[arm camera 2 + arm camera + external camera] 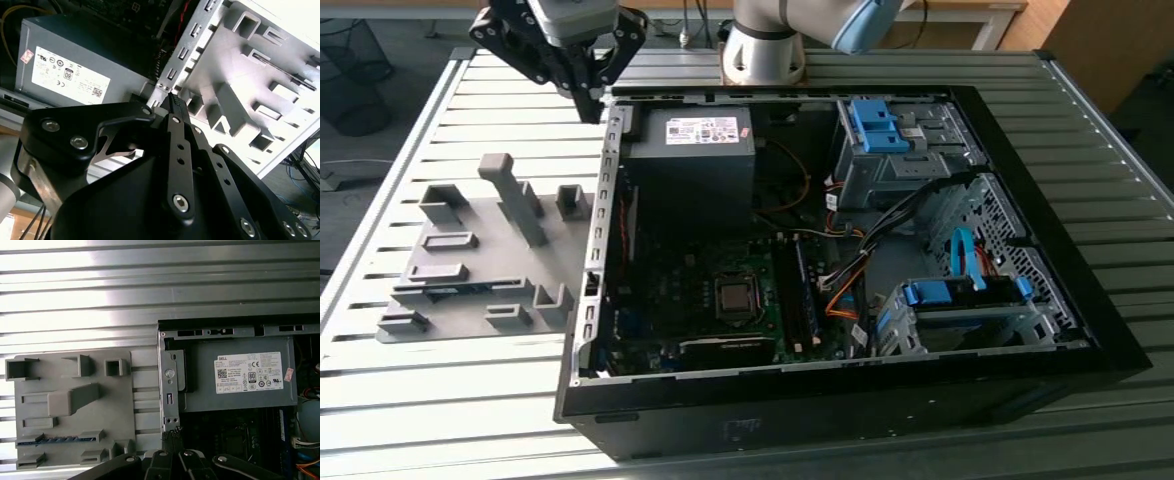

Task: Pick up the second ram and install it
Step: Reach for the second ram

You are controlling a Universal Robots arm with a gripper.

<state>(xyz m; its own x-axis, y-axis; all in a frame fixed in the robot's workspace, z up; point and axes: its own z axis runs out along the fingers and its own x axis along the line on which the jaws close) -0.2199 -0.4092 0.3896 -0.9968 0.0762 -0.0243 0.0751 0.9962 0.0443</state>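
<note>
In the exterior view the end effector point(594, 100) hangs over the corner of the open computer case point(854, 405) beside the power supply point(700, 150). Its fingers are pressed together on nothing, so the pick-up looks not yet begun. The second ram point(454, 289) lies in a slot of the grey holder tray point(467, 215) on the slatted metal worktop point(480, 400), with workshop floor beyond.

In the second wrist view the fingertips point(172, 102) meet just above the case wall.

In the first wrist view the stick lies lengthwise in the tray. Grasping it calls for parted fingers set across its thin edge.
</note>
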